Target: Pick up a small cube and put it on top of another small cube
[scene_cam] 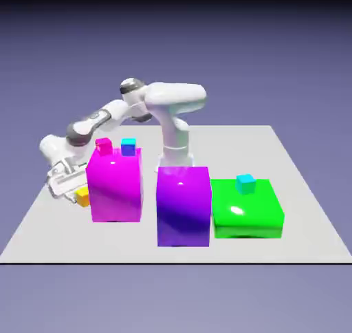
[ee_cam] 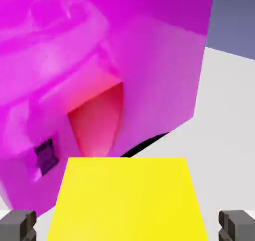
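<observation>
At about eight o'clock in the exterior view, far to the left, the claw [ee_cam: 127, 226] of a white robot arm [scene_cam: 165, 99] reaches down around a tiny orange-yellow cube [scene_cam: 83, 197], just beside a tall magenta block [scene_cam: 115, 190]. The hand view shows the claw's two grey fingertips [ee_cam: 17, 226] apart, at eight and four o'clock, with the cube's bright yellow face at six between them and a gap visible on each side. Atop the magenta block, a crimson-pink cube [scene_cam: 104, 146] appears at its eleven o'clock and a cyan-and-blue cube [scene_cam: 128, 146] at its one o'clock. Near the middle, the arm's base [scene_cam: 176, 161] stands on the pale table [scene_cam: 227, 146], with a tall purple block [scene_cam: 183, 208] at six o'clock. A low, glossy green block [scene_cam: 247, 211] sits at four o'clock, bearing a tiny cyan cube [scene_cam: 246, 184] at its twelve.
</observation>
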Robot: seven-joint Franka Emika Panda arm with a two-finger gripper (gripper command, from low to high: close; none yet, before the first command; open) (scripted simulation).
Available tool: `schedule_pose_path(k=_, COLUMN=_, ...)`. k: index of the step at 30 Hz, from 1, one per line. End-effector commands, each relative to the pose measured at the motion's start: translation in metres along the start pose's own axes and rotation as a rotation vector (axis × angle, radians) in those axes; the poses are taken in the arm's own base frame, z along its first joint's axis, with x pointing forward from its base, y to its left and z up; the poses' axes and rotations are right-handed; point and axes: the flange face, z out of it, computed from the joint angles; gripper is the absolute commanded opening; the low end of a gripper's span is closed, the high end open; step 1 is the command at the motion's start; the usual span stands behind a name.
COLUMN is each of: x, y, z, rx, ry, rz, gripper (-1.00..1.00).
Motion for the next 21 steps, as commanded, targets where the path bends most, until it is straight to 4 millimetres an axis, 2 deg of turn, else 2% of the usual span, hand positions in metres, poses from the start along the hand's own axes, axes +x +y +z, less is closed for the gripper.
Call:
schedule_pose_path(k=1, x=0.004, y=-0.003, z=-0.02, rx=-0.001, ry=0.0, rz=0.001, gripper=-1.0)
schedule_pose_path(k=3, x=0.011, y=-0.011, z=-0.058, rx=-0.001, ry=0.001, rz=0.0, gripper=-1.0)
schedule_pose_path(k=4, x=0.013, y=-0.012, z=-0.085, rx=-0.037, ry=0.015, rz=0.027, gripper=-1.0)
schedule_pose_path(k=8, x=0.082, y=-0.046, z=-0.107, rx=0.077, ry=-0.148, rz=-0.101, gripper=-1.0)
schedule_pose_path(k=11, x=0.141, y=-0.085, z=-0.112, rx=0.175, ry=-0.274, rz=-0.216, gripper=-1.0)
schedule_pose_path(k=16, x=0.231, y=-0.168, z=-0.087, rx=0.394, ry=-0.504, rz=-0.444, gripper=-1.0)
schedule_pose_path(k=21, x=0.277, y=-0.247, z=-0.031, rx=0.677, ry=-0.731, rz=-0.666, gripper=-1.0)
